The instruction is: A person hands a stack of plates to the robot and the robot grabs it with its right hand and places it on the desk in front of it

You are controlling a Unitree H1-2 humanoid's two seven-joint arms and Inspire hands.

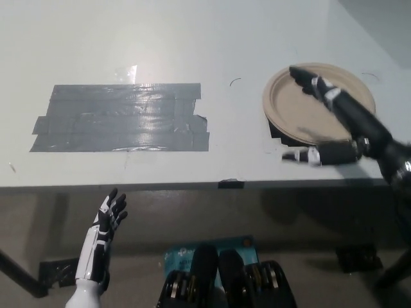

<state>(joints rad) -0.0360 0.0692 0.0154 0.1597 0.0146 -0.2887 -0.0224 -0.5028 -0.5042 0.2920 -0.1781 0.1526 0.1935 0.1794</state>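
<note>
The white desk (192, 38) carries a wide patch of grey tape (122, 119) on its left half and the stack of plates (292, 109) on its right half, lying flat near the front edge, where a small black tape piece (230, 184) sits. My right hand (350, 115) is spread wide over the stack, fingers stretched across the top plate and thumb out past the near rim, gripping nothing. My left hand (106, 221) rests below the desk edge over the dull floor (289, 218), fingers apart and empty.

white desk (192, 25) bears a grey tape patch (122, 119) and tan plates (289, 112) (right side).
</note>
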